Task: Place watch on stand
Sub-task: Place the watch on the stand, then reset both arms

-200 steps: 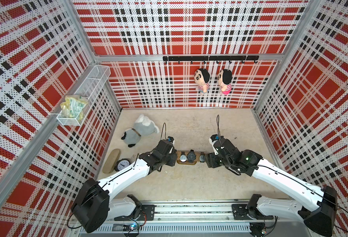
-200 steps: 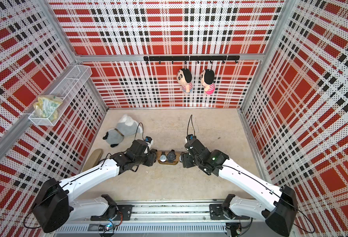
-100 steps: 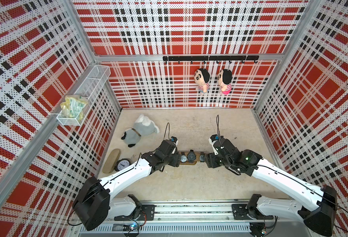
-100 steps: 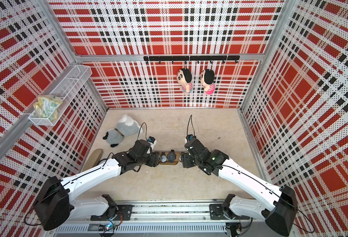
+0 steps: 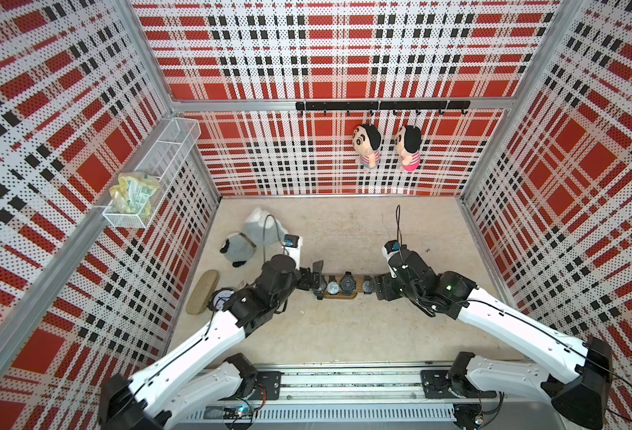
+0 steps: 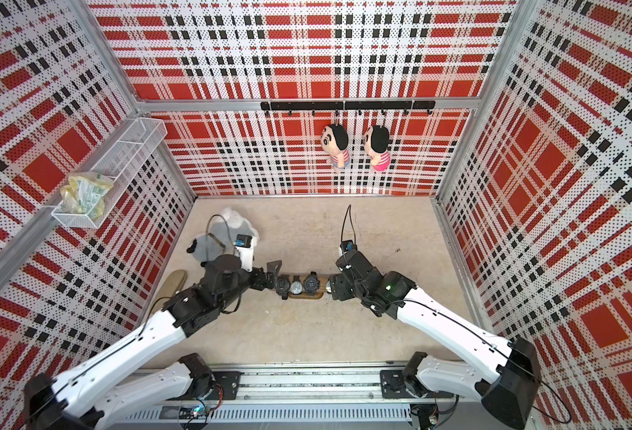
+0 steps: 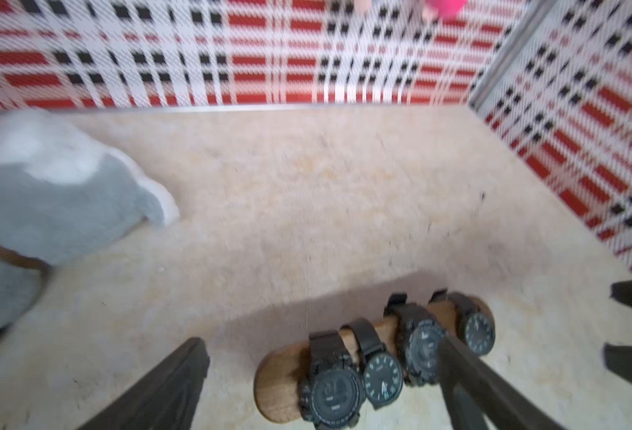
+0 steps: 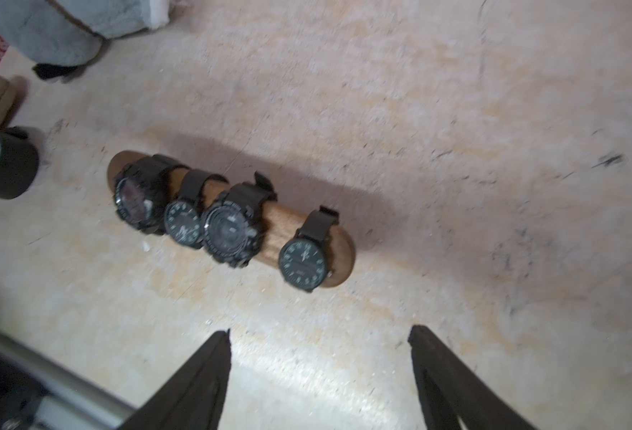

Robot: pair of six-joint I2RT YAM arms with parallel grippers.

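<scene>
Left hand (image 5: 316, 280) and right hand (image 8: 320, 333) released, empty, flanking stand (image 8: 344, 253) carrying four watches (image 8: 301, 260); I'd back both straight off so nothing snags the straps.

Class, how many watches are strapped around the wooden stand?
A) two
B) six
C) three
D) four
D: in the right wrist view the stand carries four watches in a row.

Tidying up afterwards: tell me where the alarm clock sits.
In a top view the alarm clock stands to the left, right beside the beige oval board and well left of the stand.
</scene>
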